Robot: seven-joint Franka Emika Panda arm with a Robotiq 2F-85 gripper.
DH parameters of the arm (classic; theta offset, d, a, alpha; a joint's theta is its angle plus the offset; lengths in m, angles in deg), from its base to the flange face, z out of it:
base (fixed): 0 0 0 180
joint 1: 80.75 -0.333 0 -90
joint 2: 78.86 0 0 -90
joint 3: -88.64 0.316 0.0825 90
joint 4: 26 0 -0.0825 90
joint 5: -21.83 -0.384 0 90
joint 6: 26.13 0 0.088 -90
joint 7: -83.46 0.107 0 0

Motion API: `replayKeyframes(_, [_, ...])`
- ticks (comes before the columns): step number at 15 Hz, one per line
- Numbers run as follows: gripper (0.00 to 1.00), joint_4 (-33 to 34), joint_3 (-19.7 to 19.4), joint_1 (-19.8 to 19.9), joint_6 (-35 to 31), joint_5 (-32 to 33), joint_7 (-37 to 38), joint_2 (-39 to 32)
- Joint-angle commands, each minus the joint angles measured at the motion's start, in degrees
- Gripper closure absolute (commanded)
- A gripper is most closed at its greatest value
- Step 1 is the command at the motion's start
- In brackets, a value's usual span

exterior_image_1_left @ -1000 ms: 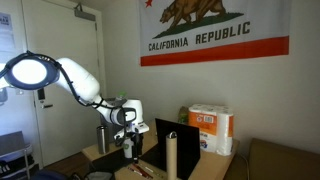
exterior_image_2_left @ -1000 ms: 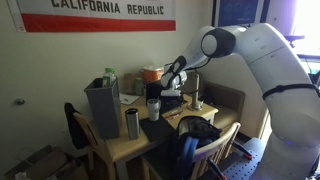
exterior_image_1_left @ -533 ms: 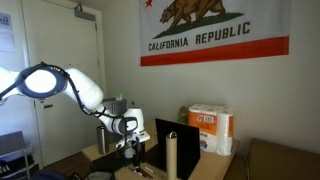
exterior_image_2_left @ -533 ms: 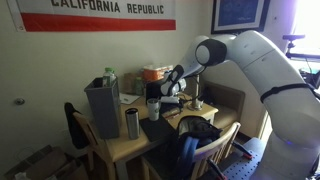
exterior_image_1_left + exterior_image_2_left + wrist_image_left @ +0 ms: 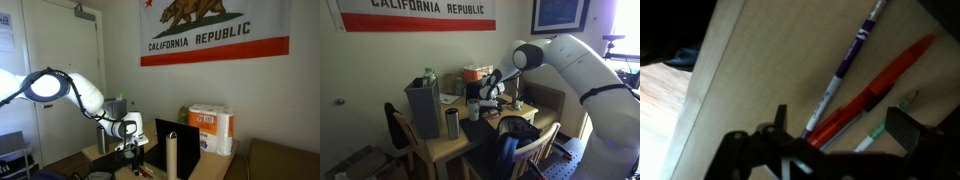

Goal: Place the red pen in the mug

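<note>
My worry is the crowd under the tool. The red pen lies flat on the tabletop and slants through the gap between the jaws. A white pen with purple print lies just beside it, and the two run together toward the tool's base until they seem to touch or cross. A third pen with green marks sits close inside one finger.

If I close from here, I could pinch two pens at once. I could also nudge the red one sideways so it rolls out of the gap. Because it lies at a slant to the jaws, a squeeze may swivel it rather than seat it. A skewed grip would make it awkward to stand the pen up over the mug. I take the mug to be the small pale cup just beside the tool in an exterior view, but it is too small to be sure.

The jaws stand wide apart and hold nothing. The tool hangs low over the tabletop in both exterior views. I cannot tell whether the fingertips touch the tabletop.
</note>
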Motion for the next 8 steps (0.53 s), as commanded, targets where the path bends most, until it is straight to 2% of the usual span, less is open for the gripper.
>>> replayKeyframes(1, [0.0,0.6,-1.4,-1.0,-1.0,-0.5,1.7,-0.9])
replayKeyframes(5, [0.0,-0.5,-1.9,-0.8,-1.3,-0.6,1.9,-0.6])
replayKeyframes(6, [0.17,-0.8,-2.0,-0.7,-1.3,-0.7,1.8,-0.6])
replayKeyframes(7, [0.28,-1.1,-2.0,-0.7,-1.4,-0.7,1.8,-0.4])
replayKeyframes(8, [0.34,-1.2,-2.0,-0.7,-1.5,-0.8,1.8,-0.3])
